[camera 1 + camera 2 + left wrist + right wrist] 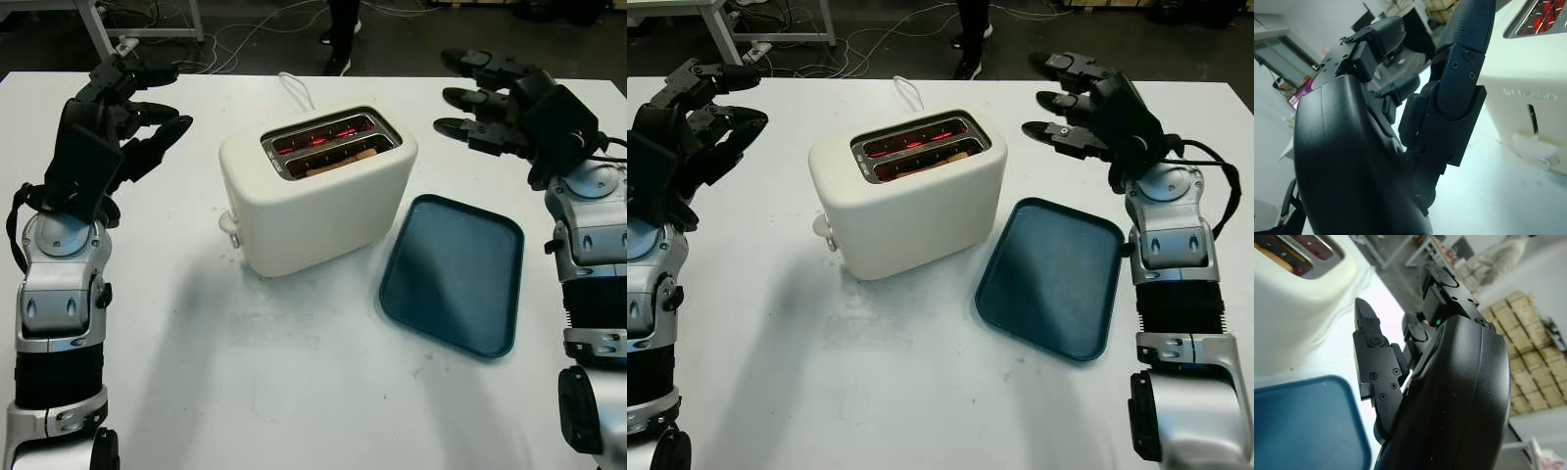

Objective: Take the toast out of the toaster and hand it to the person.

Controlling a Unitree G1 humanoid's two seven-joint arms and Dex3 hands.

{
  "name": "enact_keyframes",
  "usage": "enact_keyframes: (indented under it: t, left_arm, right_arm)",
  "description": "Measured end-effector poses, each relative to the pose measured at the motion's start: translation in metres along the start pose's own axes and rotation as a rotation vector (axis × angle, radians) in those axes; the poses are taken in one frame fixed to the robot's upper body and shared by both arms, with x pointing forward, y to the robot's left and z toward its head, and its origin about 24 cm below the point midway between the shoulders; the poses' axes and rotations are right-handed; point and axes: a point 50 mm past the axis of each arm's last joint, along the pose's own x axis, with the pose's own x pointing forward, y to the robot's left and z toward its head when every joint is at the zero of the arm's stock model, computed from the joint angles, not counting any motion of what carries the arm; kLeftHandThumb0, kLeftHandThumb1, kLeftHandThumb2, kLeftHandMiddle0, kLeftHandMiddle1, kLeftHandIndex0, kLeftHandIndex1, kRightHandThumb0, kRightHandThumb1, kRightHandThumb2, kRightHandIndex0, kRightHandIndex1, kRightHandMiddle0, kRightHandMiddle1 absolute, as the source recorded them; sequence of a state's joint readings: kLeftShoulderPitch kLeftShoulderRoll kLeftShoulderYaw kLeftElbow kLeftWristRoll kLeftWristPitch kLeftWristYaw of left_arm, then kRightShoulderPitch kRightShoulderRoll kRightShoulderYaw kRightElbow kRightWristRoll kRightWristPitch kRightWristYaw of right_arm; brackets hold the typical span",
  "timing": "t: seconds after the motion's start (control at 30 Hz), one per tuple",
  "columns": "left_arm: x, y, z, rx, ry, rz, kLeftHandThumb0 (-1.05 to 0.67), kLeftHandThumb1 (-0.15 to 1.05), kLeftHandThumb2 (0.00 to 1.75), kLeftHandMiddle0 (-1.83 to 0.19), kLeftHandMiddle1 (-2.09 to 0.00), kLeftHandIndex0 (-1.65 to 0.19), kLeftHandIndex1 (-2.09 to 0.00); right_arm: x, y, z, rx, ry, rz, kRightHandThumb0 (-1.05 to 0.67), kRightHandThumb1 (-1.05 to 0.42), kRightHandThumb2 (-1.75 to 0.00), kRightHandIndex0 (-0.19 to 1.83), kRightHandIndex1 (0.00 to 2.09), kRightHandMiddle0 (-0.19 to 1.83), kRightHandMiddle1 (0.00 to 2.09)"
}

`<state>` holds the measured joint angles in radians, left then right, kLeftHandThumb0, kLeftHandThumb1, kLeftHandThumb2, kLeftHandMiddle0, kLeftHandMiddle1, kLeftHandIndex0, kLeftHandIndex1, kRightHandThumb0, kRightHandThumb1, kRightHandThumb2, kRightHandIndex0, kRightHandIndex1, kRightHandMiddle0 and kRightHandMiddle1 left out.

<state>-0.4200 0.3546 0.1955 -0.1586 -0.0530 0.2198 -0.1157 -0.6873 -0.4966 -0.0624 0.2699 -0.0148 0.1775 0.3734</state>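
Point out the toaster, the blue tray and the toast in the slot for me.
toaster (313, 211), left eye view, on its cream front wall.
blue tray (456, 274), left eye view, on its bare floor.
toast (338, 162), left eye view, on its top edge in the nearer slot.

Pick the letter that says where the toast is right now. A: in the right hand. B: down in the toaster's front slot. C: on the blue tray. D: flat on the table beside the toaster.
B: the toast sits low in the front slot of the toaster, while the tray is bare and the right hand is open above the table.
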Motion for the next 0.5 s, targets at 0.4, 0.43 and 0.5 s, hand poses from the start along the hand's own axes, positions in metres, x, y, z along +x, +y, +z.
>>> enact_keyframes:
  t: [0.4, 0.43, 0.5]
  left_arm:
    - [0.0009, -0.0066, -0.0046, -0.013, 0.015, -0.032, -0.91, 0.92, 0.15, -0.23, -1.19, -0.24, -1.01]
    - [0.0009, -0.0067, -0.0046, -0.014, 0.015, -0.032, -0.91, 0.92, 0.14, -0.23, -1.20, -0.23, -1.01]
    - [0.0008, -0.0068, -0.0041, -0.015, 0.013, -0.031, -0.91, 0.92, 0.12, -0.24, -1.19, -0.23, -1.02]
  right_arm:
    - [-0.0007, 0.0059, 0.0080, -0.023, -0.034, 0.047, -0.25, -0.90, 0.00, 0.62, 0.09, 0.58, 0.05]
    - [-0.0013, 0.0071, 0.0087, -0.014, -0.037, 0.048, -0.23, -0.90, 0.00, 0.61, 0.09, 0.58, 0.05]
    - [-0.0026, 0.0103, 0.0099, 0.008, -0.044, 0.050, -0.22, -0.90, 0.00, 0.62, 0.09, 0.59, 0.05]
